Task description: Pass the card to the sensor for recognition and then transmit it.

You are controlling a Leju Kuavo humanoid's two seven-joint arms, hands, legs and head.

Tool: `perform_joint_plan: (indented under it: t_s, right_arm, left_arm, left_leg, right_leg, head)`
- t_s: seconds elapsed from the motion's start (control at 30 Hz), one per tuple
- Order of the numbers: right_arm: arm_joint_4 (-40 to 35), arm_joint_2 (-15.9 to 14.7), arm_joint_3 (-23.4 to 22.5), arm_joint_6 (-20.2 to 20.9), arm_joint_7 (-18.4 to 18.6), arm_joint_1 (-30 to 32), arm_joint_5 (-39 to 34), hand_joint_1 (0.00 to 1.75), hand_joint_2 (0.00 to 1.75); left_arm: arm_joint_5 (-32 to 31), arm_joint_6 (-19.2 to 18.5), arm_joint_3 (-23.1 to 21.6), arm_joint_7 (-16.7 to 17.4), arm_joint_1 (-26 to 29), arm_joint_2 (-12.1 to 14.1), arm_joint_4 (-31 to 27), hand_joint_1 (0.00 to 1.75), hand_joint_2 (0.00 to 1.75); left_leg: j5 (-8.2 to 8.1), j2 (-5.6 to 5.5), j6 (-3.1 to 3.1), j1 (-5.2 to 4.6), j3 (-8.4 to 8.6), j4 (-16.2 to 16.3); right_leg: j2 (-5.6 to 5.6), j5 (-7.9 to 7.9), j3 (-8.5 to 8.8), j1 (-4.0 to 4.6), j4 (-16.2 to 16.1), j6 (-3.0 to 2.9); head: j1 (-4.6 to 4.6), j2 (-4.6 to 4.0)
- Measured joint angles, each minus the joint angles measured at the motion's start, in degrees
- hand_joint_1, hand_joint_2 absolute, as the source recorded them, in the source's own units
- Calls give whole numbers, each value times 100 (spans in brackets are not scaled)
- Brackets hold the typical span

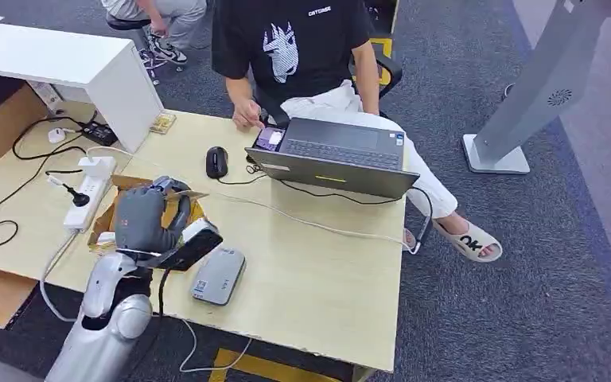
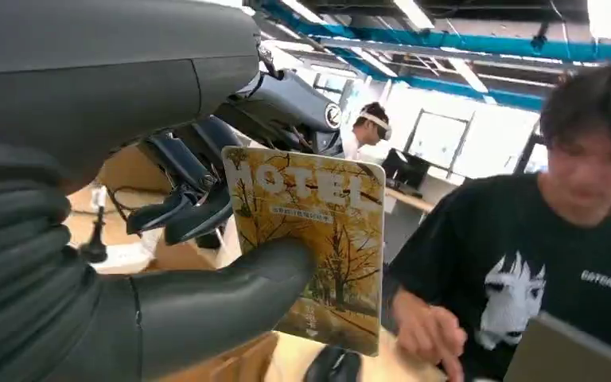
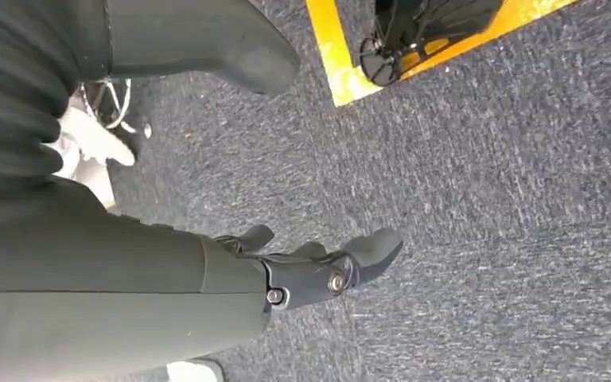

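Observation:
My left hand [image 1: 147, 216] is raised over the left part of the wooden table [image 1: 318, 278], above an open cardboard box [image 1: 107, 215]. It pinches a yellow card [image 2: 312, 239] printed with "HOTEL" and autumn trees between the thumb [image 2: 231, 290] and the dark fingers [image 2: 183, 211]; the card stands roughly upright. The grey flat sensor [image 1: 218, 275] lies on the table just right of that hand, nearer the front edge. My right hand [image 3: 318, 269] hangs over dark carpet, its fingers apart and holding nothing.
A person in a black T-shirt [image 1: 290, 44] sits at the far side with a hand on a phone [image 1: 269, 138], beside an open laptop [image 1: 336, 155] and a black mouse [image 1: 216, 161]. A white power strip [image 1: 87, 192] and cables lie left. A grey kiosk stand [image 1: 525, 95] is at right.

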Motion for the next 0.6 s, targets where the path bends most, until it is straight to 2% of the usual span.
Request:
perform_joint_plan:
  t_s: [0.17, 0.27, 0.47, 0.6]
  right_arm:
    - [-190, 41, -136, 129, 4, -2, 9, 0, 175]
    - [-238, 44, -162, 166, -2, -4, 48, 0, 175]
    - [-260, 44, -164, 166, -48, -7, 111, 0, 175]
    - [-240, 42, -164, 90, -105, -9, 194, 0, 175]
  left_arm:
    - [-725, -256, -135, 297, 401, 343, -404, 175, 175]
    - [-904, -299, -177, 360, 570, 476, -470, 175, 175]
    - [-1066, -310, -223, 430, 727, 577, -483, 175, 175]
    - [-1584, -236, -310, 550, 748, 588, -306, 175, 175]
  left_leg:
    - [0, -3, 0, 0, 0, -1]
    - [1, -3, 0, 0, 0, -2]
    - [3, -4, -2, 0, 0, -2]
    - [4, -5, -1, 0, 0, -2]
  right_leg:
    - [-4, -1, 0, 0, 0, 0]
    - [-4, 0, -1, 0, 0, 0]
    - [-5, 1, 1, 0, 0, 0]
    - [-6, 1, 2, 0, 0, 0]
  head:
    - [2, 0]
    - [2, 0]
    - [2, 0]
    - [0, 0]
